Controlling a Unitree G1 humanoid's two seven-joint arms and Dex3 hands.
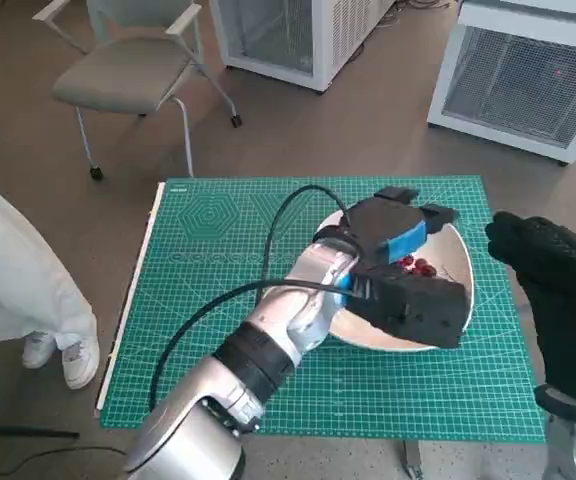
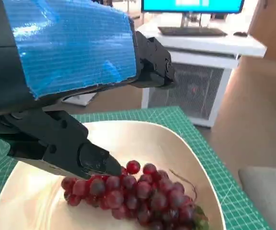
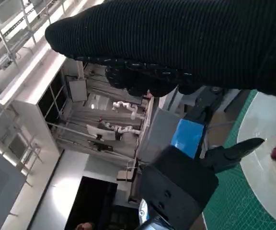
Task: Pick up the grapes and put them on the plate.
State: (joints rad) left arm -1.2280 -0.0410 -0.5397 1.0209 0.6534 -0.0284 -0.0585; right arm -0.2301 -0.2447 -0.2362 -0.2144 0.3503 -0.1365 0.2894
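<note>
Over the plate (image 1: 461, 262) the left hand (image 1: 400, 262) hangs with fingers apart, one finger (image 2: 71, 152) just above the grapes (image 2: 138, 194). Off to the side, the right hand (image 1: 553, 272) is raised, fingers curled, holding nothing.

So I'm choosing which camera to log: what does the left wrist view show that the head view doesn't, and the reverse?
Only the left wrist view shows the whole grapes bunch lying in the plate, a left hand finger just above it, plus a monitor and keyboard on a desk. Only the head view shows the right hand raised beside the table, the chair and a person's legs. Both show the left hand, plate, grapes and green mat.
</note>
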